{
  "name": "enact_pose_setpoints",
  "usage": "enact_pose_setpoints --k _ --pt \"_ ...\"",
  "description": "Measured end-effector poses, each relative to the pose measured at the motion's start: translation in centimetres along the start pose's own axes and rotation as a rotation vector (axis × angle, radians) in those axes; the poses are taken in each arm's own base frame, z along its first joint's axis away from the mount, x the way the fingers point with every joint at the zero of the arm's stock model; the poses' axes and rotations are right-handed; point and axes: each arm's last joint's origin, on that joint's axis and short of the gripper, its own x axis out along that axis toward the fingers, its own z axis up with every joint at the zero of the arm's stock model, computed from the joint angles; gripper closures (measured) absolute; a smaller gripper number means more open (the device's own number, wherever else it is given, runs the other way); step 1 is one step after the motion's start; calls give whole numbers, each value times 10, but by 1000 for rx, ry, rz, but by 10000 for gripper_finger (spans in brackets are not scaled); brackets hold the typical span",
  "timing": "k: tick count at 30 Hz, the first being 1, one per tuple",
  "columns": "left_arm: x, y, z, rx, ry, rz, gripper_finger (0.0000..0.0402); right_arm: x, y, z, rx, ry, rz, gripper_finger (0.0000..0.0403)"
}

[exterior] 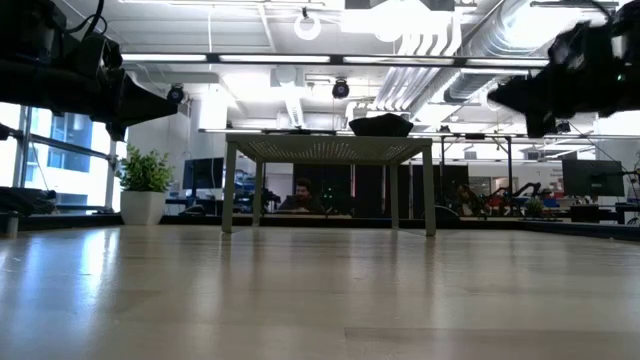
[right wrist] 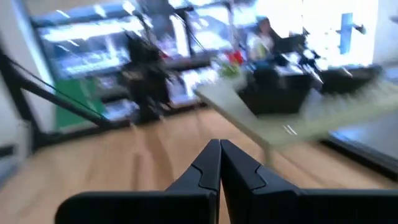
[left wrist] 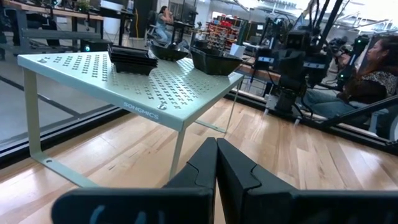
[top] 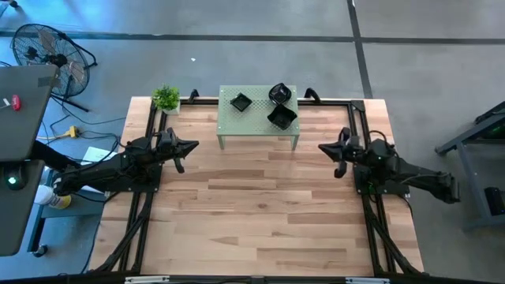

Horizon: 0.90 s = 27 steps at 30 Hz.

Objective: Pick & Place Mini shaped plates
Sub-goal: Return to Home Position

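Note:
Three stacks of glossy black mini shaped plates stand on a pale green perforated shelf at the table's far middle: a square stack, a rounded one and a wavy-edged one. My left gripper hovers shut to the left of the shelf, above the table. My right gripper hovers shut to the right of the shelf. Both point toward the table's middle.
A small potted plant stands at the far left corner. Black frame rails run along the table's left, right and far sides. Bare wood lies between the arms and the near edge. People sit at desks in the room behind.

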Motion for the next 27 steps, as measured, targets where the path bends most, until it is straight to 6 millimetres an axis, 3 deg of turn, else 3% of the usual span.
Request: enact_pose_setpoints --k 10,27 --pt "0 0 0 0 3 -11 401 0 -8 -3 -24 17 -171 402" --pt "0 0 0 0 3 -14 401 1 -8 -5 -74 48 -169 395"
